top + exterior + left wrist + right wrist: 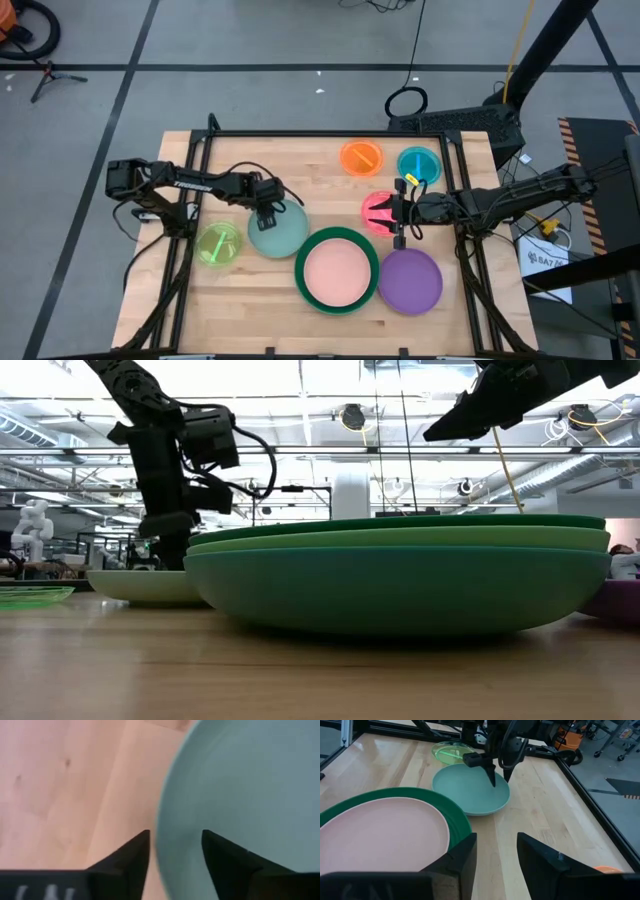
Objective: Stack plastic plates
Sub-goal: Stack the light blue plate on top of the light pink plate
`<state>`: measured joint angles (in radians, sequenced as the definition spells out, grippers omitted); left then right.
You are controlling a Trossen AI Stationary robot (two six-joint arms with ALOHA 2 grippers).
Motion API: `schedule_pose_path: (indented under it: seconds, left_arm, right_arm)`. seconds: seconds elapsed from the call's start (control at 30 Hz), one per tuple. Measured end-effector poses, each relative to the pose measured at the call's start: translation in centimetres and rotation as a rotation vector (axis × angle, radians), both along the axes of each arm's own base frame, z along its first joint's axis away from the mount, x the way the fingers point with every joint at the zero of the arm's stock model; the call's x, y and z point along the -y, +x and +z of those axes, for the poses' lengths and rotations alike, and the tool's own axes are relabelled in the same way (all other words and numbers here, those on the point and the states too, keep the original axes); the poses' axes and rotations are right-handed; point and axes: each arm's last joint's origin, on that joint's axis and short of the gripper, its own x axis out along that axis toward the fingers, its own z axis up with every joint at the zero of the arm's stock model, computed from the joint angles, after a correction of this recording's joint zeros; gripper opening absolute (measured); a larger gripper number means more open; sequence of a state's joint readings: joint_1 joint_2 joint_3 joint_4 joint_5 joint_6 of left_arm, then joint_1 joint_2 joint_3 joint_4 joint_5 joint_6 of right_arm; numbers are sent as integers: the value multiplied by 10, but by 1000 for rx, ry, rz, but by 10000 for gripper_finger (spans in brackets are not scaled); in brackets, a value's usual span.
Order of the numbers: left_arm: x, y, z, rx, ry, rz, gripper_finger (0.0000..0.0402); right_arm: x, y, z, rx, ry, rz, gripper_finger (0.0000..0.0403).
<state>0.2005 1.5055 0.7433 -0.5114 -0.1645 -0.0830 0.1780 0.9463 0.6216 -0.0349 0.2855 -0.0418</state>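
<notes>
While half-hidden, mint plate (240,795) rim.

Grey floor (250,60) crossed by dark tape lines surrounds the wooden worktop (300,150); white ceiling beams (300,455) and pipes run overhead.

Both arms are dark, near-black, built of blocky jointed links. The left arm (190,183) carries pale lettering along its forearm, and a black cable loops beside its wrist. The right arm (500,198) has thin cables along it. Each end effector (495,857) ends in two matte black, wedge-shaped fingers (131,855).
</notes>
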Motion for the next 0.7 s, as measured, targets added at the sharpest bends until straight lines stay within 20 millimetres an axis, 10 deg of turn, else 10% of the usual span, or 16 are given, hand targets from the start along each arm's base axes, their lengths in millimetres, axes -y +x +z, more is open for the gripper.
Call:
schedule_pose_path:
  seconds: [0.37,0.7]
  left_arm:
    - [-2,-5,0,-47,76,73,48]
    - [-2,-5,5,-13,92,124,16]
  right_arm:
    - [0,0,0,1,0,0,132]
    - [0,0,1,13,22,-10,132]
